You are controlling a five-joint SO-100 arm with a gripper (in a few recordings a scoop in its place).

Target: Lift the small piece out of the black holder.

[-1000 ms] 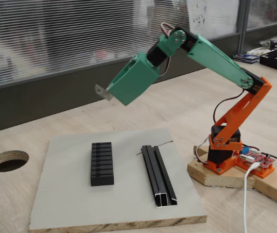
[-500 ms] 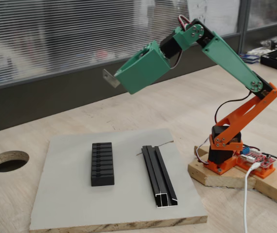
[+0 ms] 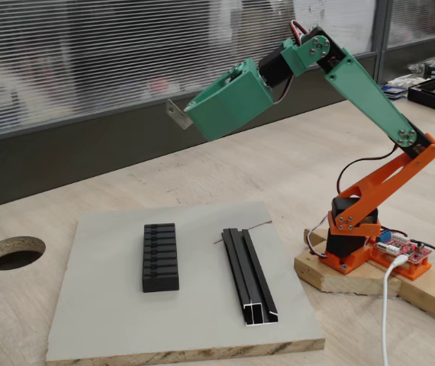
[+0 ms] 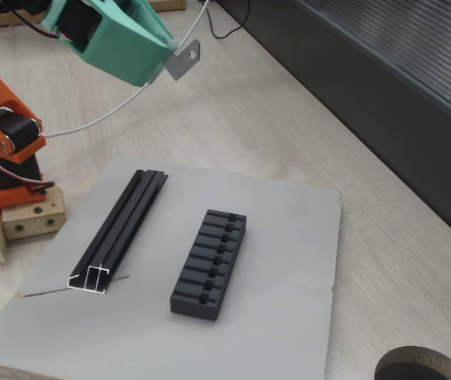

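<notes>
My gripper [image 3: 181,118] hangs high above the black holder [image 3: 160,257], jaws pinched on the small piece [image 4: 183,60], which sticks out from my green tip. The holder lies on the grey board [image 4: 289,237], beside the long black rail [image 3: 249,276]

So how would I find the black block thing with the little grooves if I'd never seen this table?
Look for the grey board lying on the wooden table. Two black things lie on it, apart. The black holder is the short, chunky block with crosswise ridges on top; the other is a longer, thinner rail with lengthwise grooves.
</notes>
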